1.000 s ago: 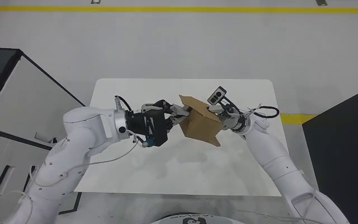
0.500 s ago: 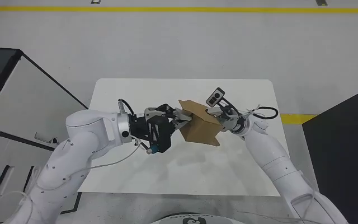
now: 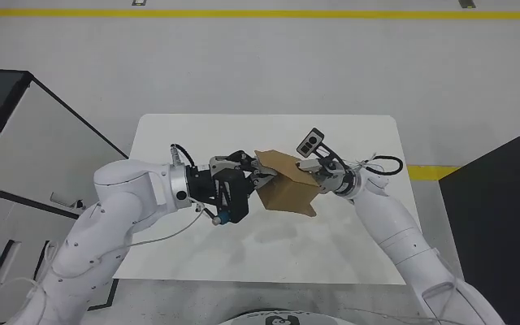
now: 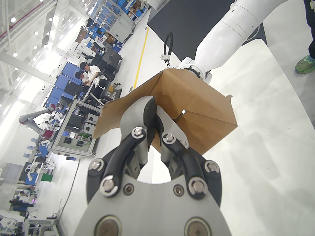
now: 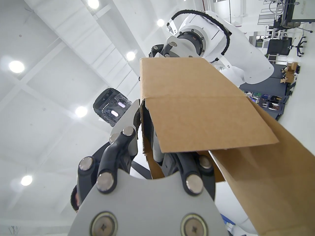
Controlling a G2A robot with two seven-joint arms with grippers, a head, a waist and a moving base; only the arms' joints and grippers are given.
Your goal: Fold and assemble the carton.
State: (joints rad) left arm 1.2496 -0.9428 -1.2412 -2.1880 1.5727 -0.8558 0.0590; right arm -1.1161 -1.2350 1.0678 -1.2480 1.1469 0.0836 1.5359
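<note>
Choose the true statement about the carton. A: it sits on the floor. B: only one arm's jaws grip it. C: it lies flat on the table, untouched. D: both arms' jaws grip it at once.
B: the left jaws are shut on nothing at the opening of the carton in the left wrist view, and the right jaws clamp one of its edges in the right wrist view.

White table (image 3: pixel 341 244) on grey floor (image 3: pixel 244 65) w/ yellow line (image 3: pixel 244 13) far side, dark mat (image 3: pixel 487 203) rt.

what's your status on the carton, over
Left gripper shut on nothing at carton opening. Right gripper shut on its opposite edge. Held by right gripper alone above table, flaps not yet folded shut.
</note>
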